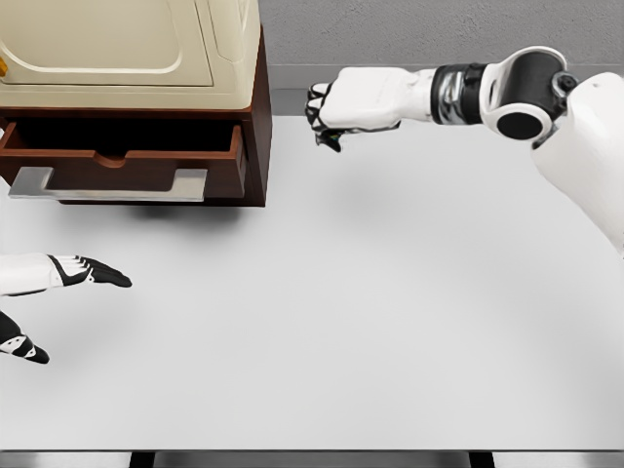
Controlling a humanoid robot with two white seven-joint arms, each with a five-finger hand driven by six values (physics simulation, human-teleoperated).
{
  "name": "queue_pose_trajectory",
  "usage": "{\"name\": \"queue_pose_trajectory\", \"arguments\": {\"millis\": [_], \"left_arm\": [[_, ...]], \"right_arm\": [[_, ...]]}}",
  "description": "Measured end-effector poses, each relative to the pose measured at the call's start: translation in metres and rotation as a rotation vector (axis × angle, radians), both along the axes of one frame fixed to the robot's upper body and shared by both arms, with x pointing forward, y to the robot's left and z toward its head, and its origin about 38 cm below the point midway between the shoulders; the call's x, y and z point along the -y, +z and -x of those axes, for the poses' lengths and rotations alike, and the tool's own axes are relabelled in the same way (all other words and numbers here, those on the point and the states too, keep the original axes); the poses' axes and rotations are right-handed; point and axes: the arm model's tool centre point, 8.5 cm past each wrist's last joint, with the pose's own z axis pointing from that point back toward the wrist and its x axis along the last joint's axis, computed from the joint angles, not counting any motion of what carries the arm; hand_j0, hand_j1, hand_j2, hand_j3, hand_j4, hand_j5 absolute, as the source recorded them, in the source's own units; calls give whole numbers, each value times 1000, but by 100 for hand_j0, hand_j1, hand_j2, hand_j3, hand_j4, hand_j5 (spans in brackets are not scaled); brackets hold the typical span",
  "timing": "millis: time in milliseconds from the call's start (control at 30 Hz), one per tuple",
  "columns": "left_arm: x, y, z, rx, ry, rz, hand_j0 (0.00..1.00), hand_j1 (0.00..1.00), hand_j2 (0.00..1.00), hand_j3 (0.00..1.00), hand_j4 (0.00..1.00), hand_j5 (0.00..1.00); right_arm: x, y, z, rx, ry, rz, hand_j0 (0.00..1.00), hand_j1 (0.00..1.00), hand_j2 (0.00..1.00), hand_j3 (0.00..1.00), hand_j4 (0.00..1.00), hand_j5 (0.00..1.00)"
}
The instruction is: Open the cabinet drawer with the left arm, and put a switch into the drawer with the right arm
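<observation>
Cabinet drawer (127,156) stands pulled out. Right robot hand (341,109) is clenched just right of the cabinet (255,117) — the switch is not discernible, presumably enclosed. Left robot hand (83,272), released, lies below the drawer. Recommended: carry across above the drawer cavity before unclenching — clear the front panel.

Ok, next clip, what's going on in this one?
The cabinet's drawer is pulled out over the white table. The left hand sits low at the left edge, fingers spread, holding nothing. The right hand is raised just right of the cabinet, fingers curled; whether it holds the switch cannot be seen.
</observation>
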Motion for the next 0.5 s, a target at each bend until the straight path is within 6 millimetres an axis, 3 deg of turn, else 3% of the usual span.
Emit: {"name": "queue_pose_trajectory", "arguments": {"millis": [200, 367, 500], "left_arm": [[0, -1, 0, 1, -2, -6, 100, 100, 100, 100, 100, 100], [0, 0, 0, 1, -3, -7, 100, 100, 100, 100, 100, 100], [0, -1, 0, 1, -3, -8, 100, 100, 100, 100, 100, 100]], "right_arm": [[-26, 16, 10, 37, 68, -20, 26, 26, 26, 26, 26, 26], [-34, 17, 13, 40, 89, -22, 28, 28, 28, 28, 28, 28], [-45, 20, 27, 59, 144, -14, 29, 29, 29, 29, 29, 29]]}}
